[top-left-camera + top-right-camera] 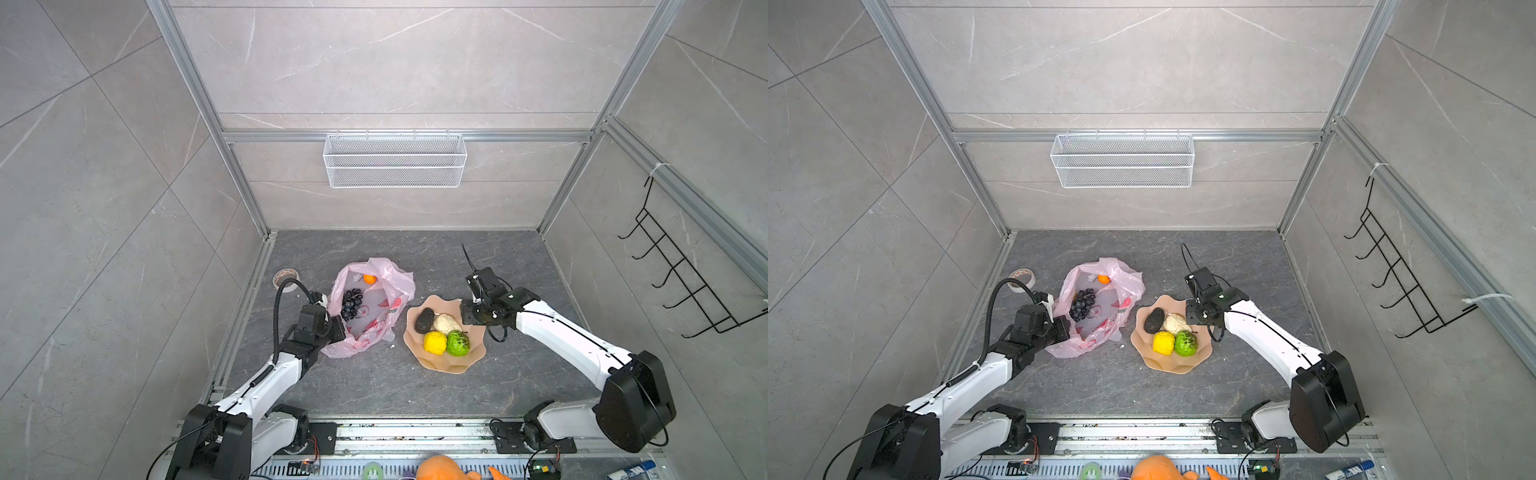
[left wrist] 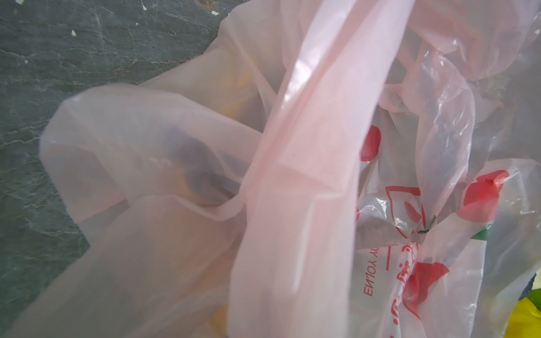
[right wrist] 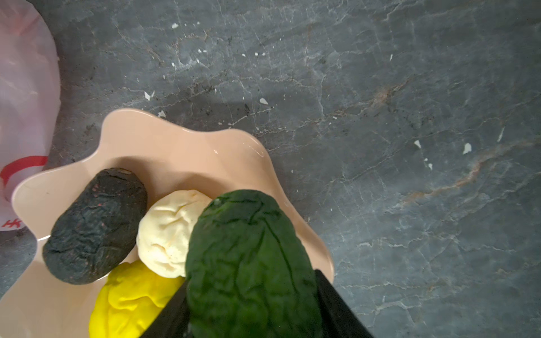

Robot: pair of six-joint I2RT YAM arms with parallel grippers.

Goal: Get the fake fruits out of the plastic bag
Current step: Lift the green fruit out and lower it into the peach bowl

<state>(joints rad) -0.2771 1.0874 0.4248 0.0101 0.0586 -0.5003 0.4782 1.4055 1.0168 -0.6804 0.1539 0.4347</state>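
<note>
Three fake fruits (image 1: 434, 343) are lying on the peach plate (image 1: 440, 368), the right fingers (image 3: 339, 310) holding a fourth, green fruit (image 3: 248, 263) over it; grape bunch (image 1: 351, 303) and orange (image 1: 369, 279) are waiting inside the plastic bag (image 1: 399, 282), left fingers (image 1: 337, 328) pinching its rim

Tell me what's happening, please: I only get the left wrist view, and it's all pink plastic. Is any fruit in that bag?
Observer: Yes. In both top views a black grape bunch and an orange piece lie inside the open plastic bag.
Operator: Where are the other fruits?
Observer: A yellow lemon, a bumpy green fruit and two others sit on a peach plate right of the bag.
Operator: And the other arm?
Observer: The right wrist view shows the right end effector gripping a dark green avocado at the plate's edge.
</note>
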